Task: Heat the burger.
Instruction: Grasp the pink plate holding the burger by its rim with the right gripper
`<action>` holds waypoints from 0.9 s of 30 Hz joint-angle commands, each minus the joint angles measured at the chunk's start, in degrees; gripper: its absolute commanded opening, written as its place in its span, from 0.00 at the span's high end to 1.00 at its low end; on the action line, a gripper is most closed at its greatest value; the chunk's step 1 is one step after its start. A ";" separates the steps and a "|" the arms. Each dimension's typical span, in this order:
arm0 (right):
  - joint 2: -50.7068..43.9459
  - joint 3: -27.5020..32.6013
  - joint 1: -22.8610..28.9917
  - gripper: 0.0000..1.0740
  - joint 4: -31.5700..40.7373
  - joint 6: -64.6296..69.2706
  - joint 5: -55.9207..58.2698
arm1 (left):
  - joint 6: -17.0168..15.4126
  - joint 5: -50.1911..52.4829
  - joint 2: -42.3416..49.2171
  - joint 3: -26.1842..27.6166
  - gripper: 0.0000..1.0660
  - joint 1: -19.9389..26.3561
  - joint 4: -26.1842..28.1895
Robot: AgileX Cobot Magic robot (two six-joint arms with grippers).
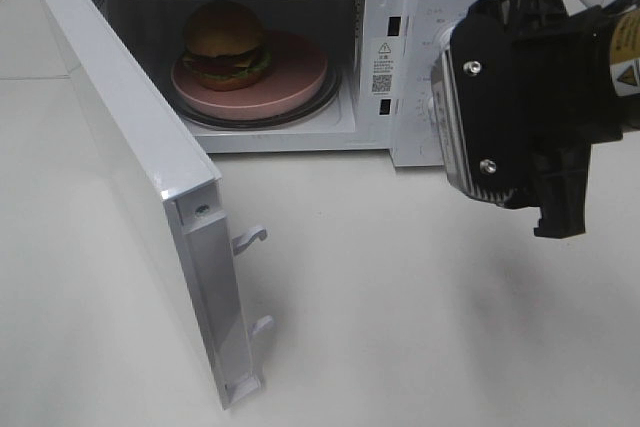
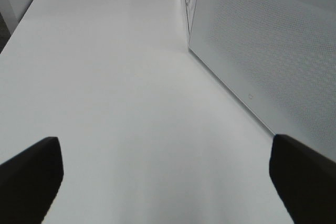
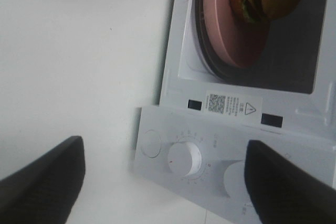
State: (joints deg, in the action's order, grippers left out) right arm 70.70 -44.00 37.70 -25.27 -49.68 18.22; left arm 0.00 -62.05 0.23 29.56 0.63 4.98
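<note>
— While the microwave door hangs wide open, where's the burger?

— Inside the cavity, sitting on a pink plate, toward the plate's ten o'clock side as seen from above. The plate rests on the glass turntable, whose rim shows just outside the plate's edge.

— And the door edge?

— It swings out toward five o'clock across the worktop, with its two latch hooks pointing toward three o'clock. Between that edge and the right arm the worktop lies bare.

— What about the right fingers?

— Spread wide, nothing between them. They hang in front of the control panel; the wrist view shows a round button and a white dial between the two dark tips. From overhead the arm's black body covers the panel at about three o'clock.

— The left fingers?

— Wide apart too, empty, above plain worktop, with the door's dotted outer face beside them.
</note>
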 commanded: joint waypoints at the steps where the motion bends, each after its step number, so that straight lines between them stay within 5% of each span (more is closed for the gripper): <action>1: 2.12 -2.35 0.29 0.29 3.84 -3.84 -0.74 | 0.00 1.03 0.69 0.00 0.06 0.17 0.11; 17: 13.41 -9.91 0.23 0.29 24.92 -22.69 -1.38 | 0.00 1.03 0.69 0.00 0.06 0.17 0.11; 27: 21.83 -16.73 0.11 0.29 31.28 -31.80 -2.81 | 0.00 1.03 0.69 0.00 0.06 0.17 0.11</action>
State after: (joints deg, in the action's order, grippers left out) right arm 92.13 -60.22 38.04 5.10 -80.16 15.53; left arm 0.00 -62.05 0.23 29.56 0.63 4.98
